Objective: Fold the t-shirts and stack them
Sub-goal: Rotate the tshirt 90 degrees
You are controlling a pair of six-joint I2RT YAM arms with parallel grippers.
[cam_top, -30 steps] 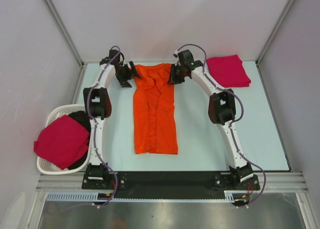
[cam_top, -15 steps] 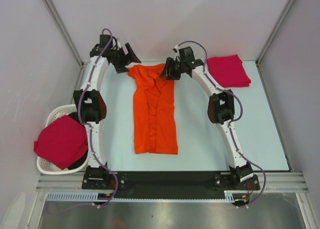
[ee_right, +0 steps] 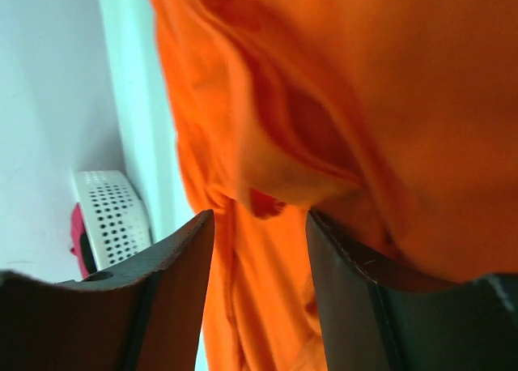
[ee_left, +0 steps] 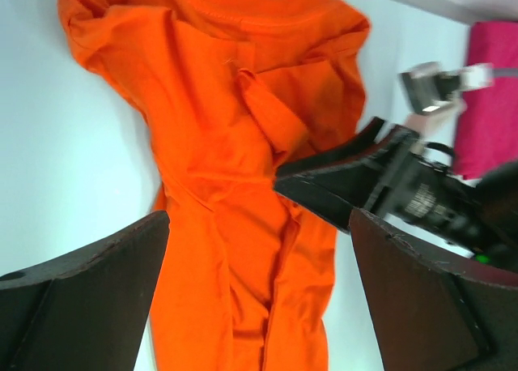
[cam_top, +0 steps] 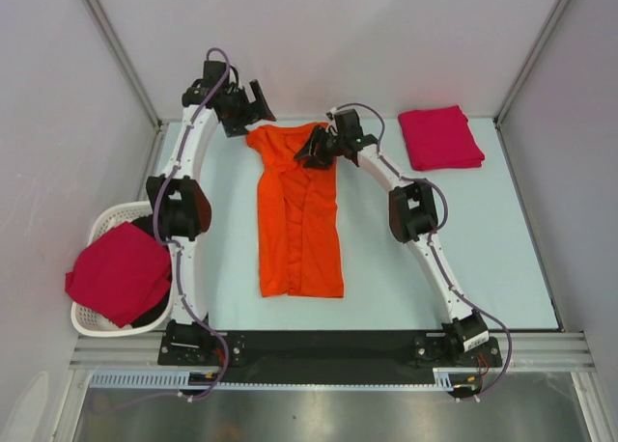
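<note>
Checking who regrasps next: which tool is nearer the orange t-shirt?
Right. The right tool is over the orange t-shirt, at its collar end; the left tool hangs past its far-left corner.

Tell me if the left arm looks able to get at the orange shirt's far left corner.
Probably yes. The left gripper hangs with jaws open just beyond that corner of the orange shirt, nothing lying between; the right gripper sits over the collar.
</note>
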